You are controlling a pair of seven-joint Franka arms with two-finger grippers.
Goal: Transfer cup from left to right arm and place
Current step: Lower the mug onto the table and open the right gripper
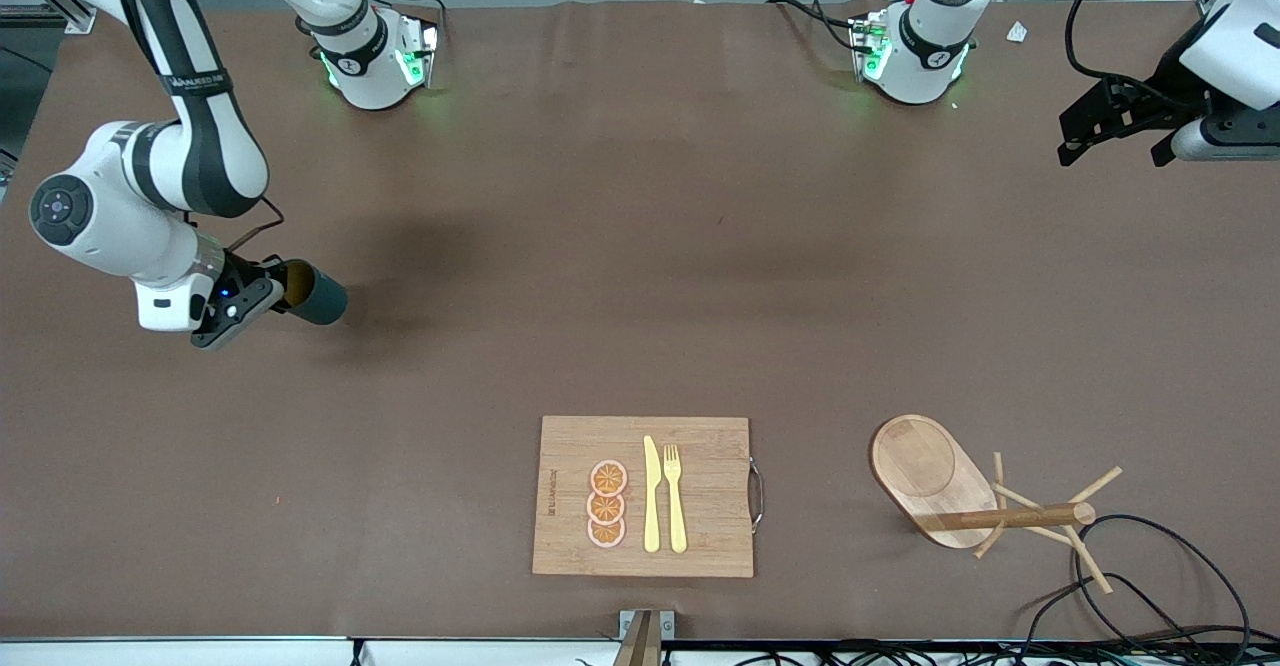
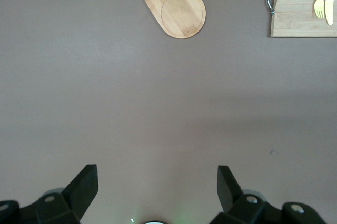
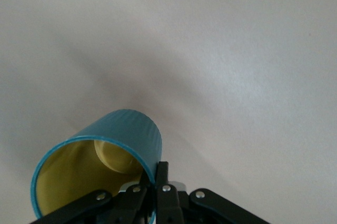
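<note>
The right hand [image 1: 262, 296] is gripping the small dark teal-green cylindrical cup [image 1: 312, 293] by its rim, tilted on its side, over the brown table [image 1: 640, 246] toward the right arm's end. The left hand [image 1: 1115, 126] is waiting, fingers spread wide, above the left arm's end.

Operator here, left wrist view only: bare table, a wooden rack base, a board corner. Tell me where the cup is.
Observer: The cup is in the right gripper, over the table at the right arm's end.
Operator: Describe the grip.
Observer: The right wrist view shows the fingers pinching the cup's rim wall, the cup tilted.
Operator: Report my own gripper.
Observer: The left gripper is open, empty, waiting over the table's left arm end.
</note>
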